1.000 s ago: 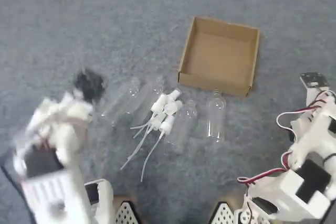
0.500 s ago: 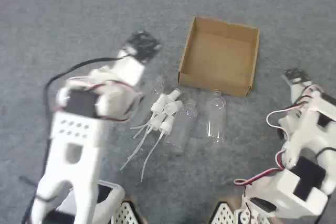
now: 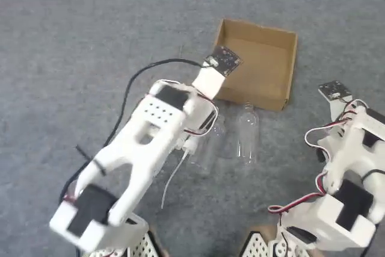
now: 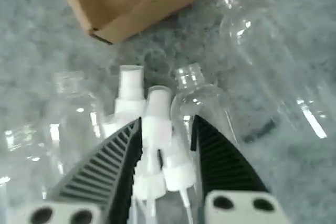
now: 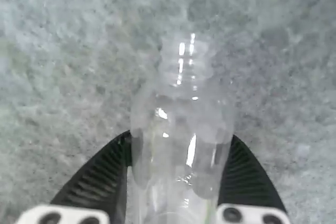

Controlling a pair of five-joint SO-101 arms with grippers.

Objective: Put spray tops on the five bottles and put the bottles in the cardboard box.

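- Fingers (image 4: 118, 161) of my left gripper (image 4: 166, 124) stand apart. They straddle one white spray top (image 4: 157, 116) without squeezing it, and a gap shows along one side.
- Beside that top lies a second spray top (image 4: 129, 90). Both heads point toward a corner of the cardboard box (image 4: 118, 9), near it but outside it.
- Just beside the straddled top lies the nearest bottle (image 4: 202, 106), clear and uncapped, with its open neck toward the box.
- Along the box's outer wall lies a far bottle (image 4: 262, 45), its neck close to the cardboard. A third bottle (image 4: 68, 114) lies on the other side of the tops, also outside the box.
- In the high view, my left arm (image 3: 150, 142) stretches across the pile to the box's near corner. A thin dip tube (image 3: 170, 182) trails away from the box.
- My right gripper (image 5: 179, 139) is clamped on a held bottle (image 5: 181, 103), clear and without a top. A finger presses each side of its body and the neck pokes out past the tips.
- This bottle is outside the box, with grey carpet (image 5: 63, 51) behind it.
- My right arm (image 3: 355, 154) sits off the box's right side, nearer the arm bases than the box is.
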